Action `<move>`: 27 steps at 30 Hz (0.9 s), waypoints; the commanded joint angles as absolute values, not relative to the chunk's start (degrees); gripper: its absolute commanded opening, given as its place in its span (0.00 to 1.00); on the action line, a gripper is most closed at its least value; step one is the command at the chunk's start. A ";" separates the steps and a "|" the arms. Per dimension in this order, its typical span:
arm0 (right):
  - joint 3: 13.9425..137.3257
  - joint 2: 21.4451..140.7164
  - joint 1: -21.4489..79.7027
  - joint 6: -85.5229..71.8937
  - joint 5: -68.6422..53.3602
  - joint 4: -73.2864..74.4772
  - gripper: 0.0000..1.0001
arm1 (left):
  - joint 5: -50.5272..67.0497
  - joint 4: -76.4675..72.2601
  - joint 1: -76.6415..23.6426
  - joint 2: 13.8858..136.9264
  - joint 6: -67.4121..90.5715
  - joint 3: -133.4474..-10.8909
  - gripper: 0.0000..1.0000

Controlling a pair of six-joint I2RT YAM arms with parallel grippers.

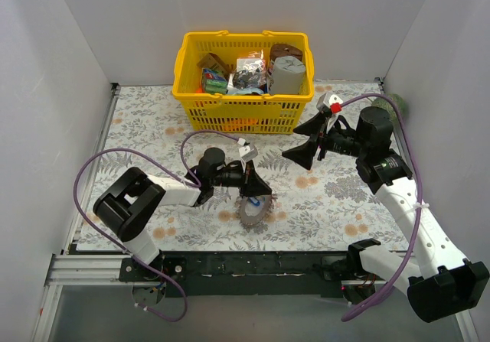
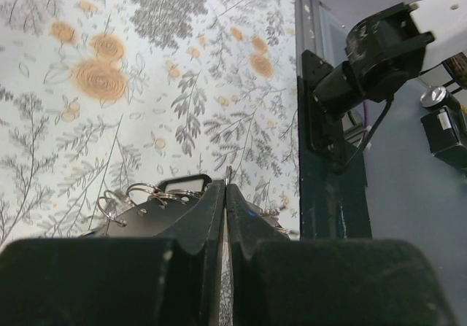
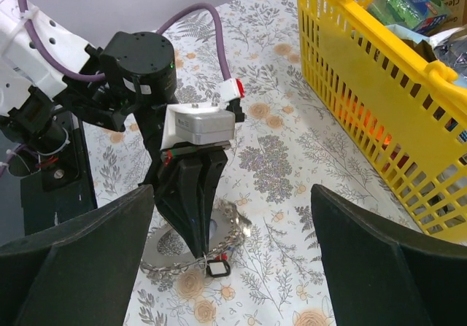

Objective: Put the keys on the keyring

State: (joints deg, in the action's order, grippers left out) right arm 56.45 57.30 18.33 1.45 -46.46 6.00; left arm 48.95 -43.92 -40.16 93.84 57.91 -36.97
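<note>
Keyring (image 1: pixel 254 210) rests on the floral table (image 1: pixel 337 204) near its front edge, its toothed rim pinched between the closed fingers of the left gripper (image 1: pixel 253 193), which points nearly sideways. Keys (image 3: pixel 217 268) lie bunched at that same rim, a black head showing just beside the fingertips. The right gripper (image 1: pixel 304 140) hangs above the table beside the yellow basket (image 1: pixel 191 97), jaws spread wide and holding nothing.

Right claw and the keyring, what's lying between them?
Between the right claw and keyring, only bare flowered tabletop, shown in the top view.
</note>
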 commanded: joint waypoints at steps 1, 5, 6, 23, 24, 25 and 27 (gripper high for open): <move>56.43 55.99 17.84 0.97 -47.02 4.48 0.96 | 46.23 -45.09 -39.99 93.96 57.57 -35.51 0.00; 56.25 56.07 17.75 1.05 -47.11 4.48 0.95 | 45.44 -42.90 -39.99 93.96 56.60 -35.95 0.00; 56.25 56.07 17.75 1.05 -47.20 4.48 0.95 | 45.35 -42.46 -39.99 94.22 56.51 -36.03 0.00; 56.16 56.25 17.67 0.97 -47.64 4.48 0.95 | 45.26 -37.36 -39.99 94.14 54.93 -39.82 0.29; 56.34 56.25 17.67 0.97 -47.64 4.40 0.96 | 45.09 -37.18 -39.99 93.87 54.84 -39.81 0.31; 56.34 56.34 17.67 0.88 -47.72 4.31 0.95 | 44.83 -37.09 -39.99 93.52 54.76 -39.64 0.35; 56.60 56.42 17.67 0.88 -47.81 4.22 0.95 | 43.60 -36.91 -39.99 92.47 54.67 -39.46 0.50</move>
State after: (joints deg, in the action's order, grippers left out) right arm 56.36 57.23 18.00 1.43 -46.72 6.02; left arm 45.39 -37.69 -40.07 95.35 55.75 -38.54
